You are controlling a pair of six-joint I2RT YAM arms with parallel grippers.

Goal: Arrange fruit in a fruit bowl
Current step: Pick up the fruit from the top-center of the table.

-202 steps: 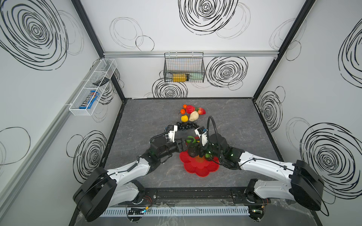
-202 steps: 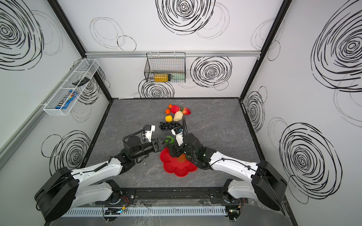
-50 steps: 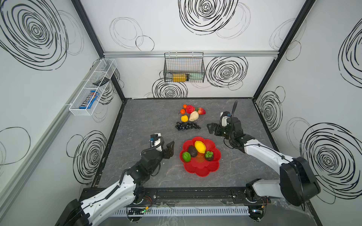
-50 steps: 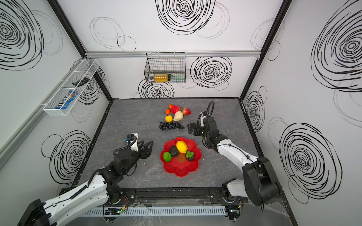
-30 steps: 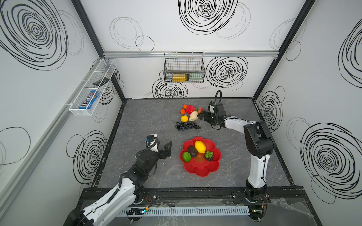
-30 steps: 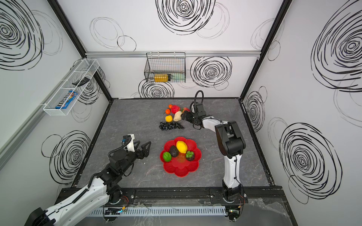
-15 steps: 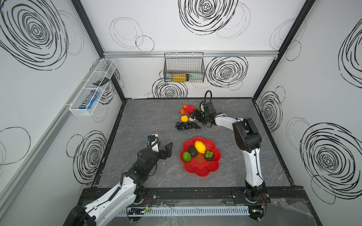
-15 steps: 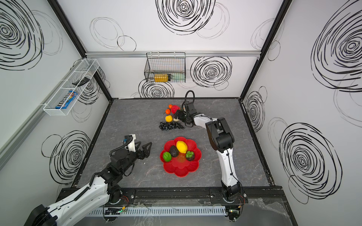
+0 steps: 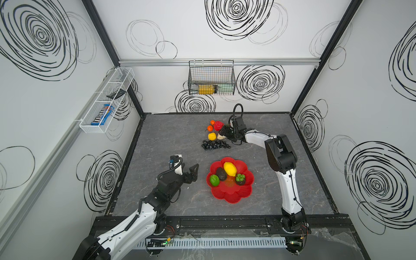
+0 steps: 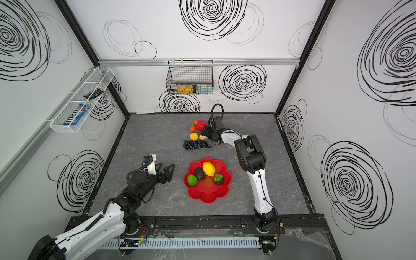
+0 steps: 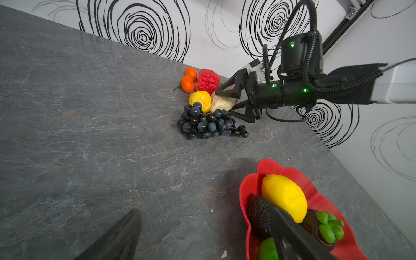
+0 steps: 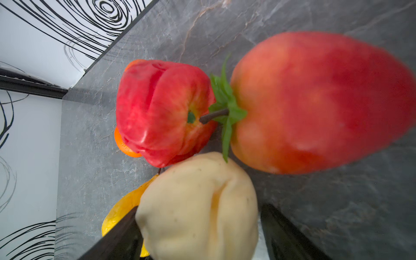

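One red flower-shaped fruit bowl (image 9: 231, 195). Inside the bowl: one yellow lemon (image 9: 230, 169), one green lime (image 9: 214, 180), one dark avocado, one dark mangosteen. Beyond the bowl on the counter (image 9: 168, 135): a second lemon (image 9: 212, 136), two orange tangerines (image 9: 210, 128), one red apple (image 9: 218, 125), one strawberry (image 12: 315, 101), one beige piece (image 11: 221, 103), one black grape bunch (image 9: 215, 145).
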